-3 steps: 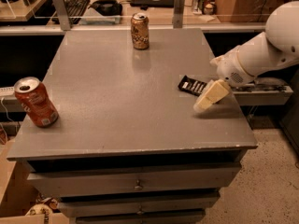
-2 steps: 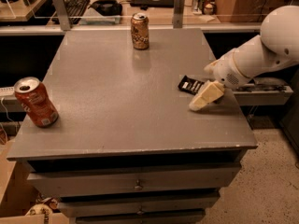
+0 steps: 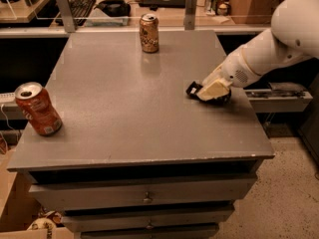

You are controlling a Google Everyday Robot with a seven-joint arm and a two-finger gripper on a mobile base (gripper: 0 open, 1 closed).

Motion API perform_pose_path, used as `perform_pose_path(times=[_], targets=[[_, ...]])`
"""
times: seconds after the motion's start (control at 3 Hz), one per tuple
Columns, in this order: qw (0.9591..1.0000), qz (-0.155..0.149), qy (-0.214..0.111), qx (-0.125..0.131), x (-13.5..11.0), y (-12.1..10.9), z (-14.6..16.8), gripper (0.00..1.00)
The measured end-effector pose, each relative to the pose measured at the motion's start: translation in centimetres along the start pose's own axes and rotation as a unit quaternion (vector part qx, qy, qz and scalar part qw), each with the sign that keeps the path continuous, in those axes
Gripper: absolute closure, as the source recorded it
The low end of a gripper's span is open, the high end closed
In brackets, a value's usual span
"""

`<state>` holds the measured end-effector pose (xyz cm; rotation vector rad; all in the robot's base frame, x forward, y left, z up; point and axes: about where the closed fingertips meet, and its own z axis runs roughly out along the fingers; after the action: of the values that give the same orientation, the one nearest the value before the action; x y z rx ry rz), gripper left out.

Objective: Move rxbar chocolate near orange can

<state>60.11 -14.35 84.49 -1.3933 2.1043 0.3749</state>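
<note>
Two cans stand on the grey tabletop (image 3: 129, 103): the orange can (image 3: 149, 33) at the far edge and a red-orange can (image 3: 38, 108) near the left edge. Well apart from both, by the right edge, lies the rxbar chocolate (image 3: 192, 89). It is mostly covered by the end effector (image 3: 213, 90), lowered onto it from the white arm (image 3: 269, 49). Whether the end effector is open or clamped cannot be told.

The gripper (image 3: 213, 90) hangs low over the rxbar chocolate (image 3: 192, 89) on the right of the desk (image 3: 124, 118). The orange can (image 3: 149, 33) stands at the far edge.
</note>
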Motion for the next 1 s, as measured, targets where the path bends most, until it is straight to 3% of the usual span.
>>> perform_pose_path(times=[0.33, 0.67, 1.0], targets=[[0.9994, 0.001, 0.000, -0.033, -1.1, 1.1, 0.0, 0.87], [0.9984, -0.009, -0.012, -0.054, -2.7, 2.1, -1.5, 1.00], [0.9983, -0.010, -0.011, -0.057, -2.8, 2.3, -1.3, 0.82]])
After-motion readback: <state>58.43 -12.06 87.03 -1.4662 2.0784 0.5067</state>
